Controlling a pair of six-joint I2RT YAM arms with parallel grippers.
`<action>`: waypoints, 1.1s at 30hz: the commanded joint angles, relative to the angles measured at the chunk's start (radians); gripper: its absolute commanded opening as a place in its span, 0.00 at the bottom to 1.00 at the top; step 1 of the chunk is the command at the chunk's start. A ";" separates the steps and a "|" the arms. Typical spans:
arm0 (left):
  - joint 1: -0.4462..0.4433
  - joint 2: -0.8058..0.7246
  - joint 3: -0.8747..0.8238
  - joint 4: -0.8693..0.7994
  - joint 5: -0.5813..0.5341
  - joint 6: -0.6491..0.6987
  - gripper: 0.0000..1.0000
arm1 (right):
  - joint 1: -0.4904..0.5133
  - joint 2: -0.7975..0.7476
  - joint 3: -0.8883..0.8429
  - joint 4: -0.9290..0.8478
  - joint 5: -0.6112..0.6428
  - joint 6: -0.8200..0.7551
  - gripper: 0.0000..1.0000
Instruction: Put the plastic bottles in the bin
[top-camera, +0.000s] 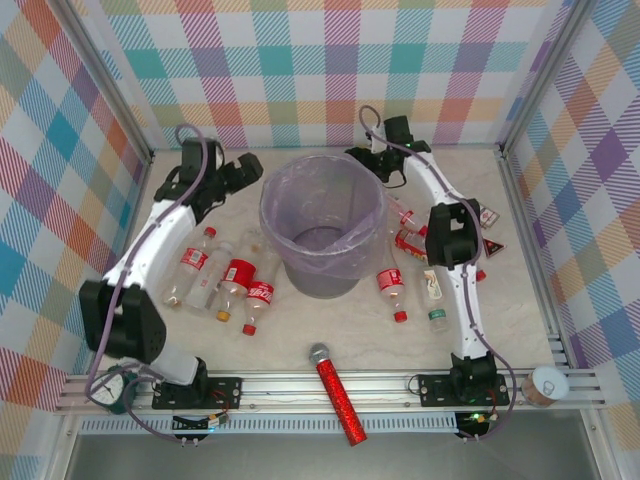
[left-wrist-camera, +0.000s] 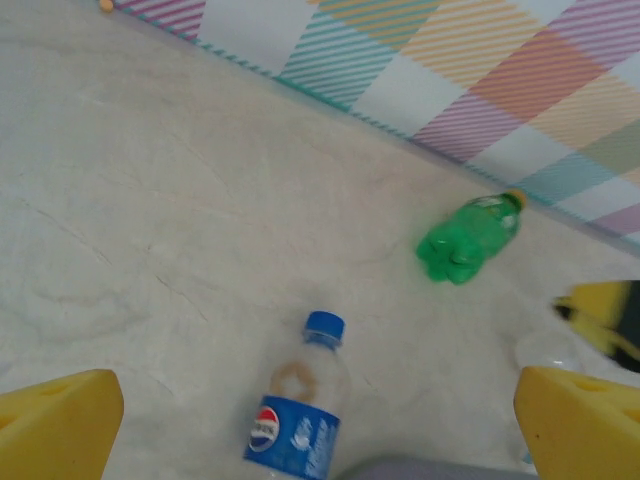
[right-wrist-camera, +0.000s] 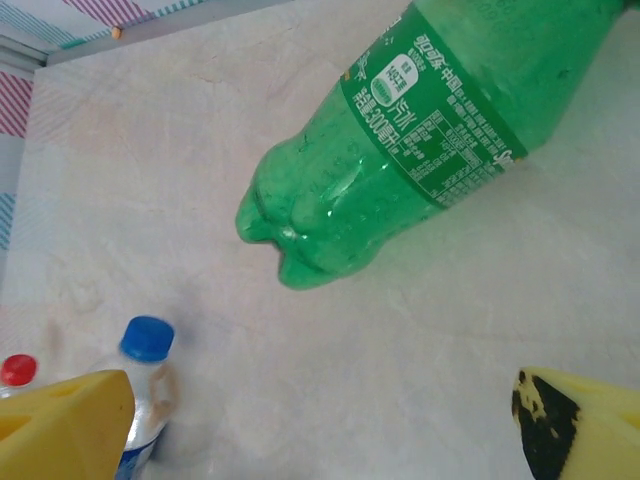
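The right end effector (right-wrist-camera: 320, 430) hangs wide open and empty, like the left end effector (left-wrist-camera: 320, 425), with the green bottle (right-wrist-camera: 400, 150) lying on the surface just ahead, so I'd centre the fingers across its labelled middle before closing.

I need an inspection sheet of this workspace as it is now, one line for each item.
Surface: pale marbled table, no spill seen.
Job's things: bin with lavender liner stands mid-table; red-labelled bottles lie on both sides of it; green bottle and blue-capped bottle lie on the table, the green one near the wall.
Clutter: red glittery microphone at the near edge.
Grippers: left pincer open, holding nothing; right pincer open, facing the green bottle, holding nothing.
Cables: grey cables loop along both arms.
Surroundings: pastel checked walls on three sides.
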 joint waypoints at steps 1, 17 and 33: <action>0.008 0.141 0.094 0.035 0.016 0.090 1.00 | -0.032 -0.123 -0.002 -0.068 -0.090 0.014 0.97; -0.032 0.574 0.317 0.282 0.189 -0.067 1.00 | -0.045 -0.509 -0.275 -0.243 0.071 -0.007 0.94; -0.230 0.611 0.352 0.385 0.166 -0.213 1.00 | -0.047 -0.525 -0.272 -0.247 0.105 0.037 0.94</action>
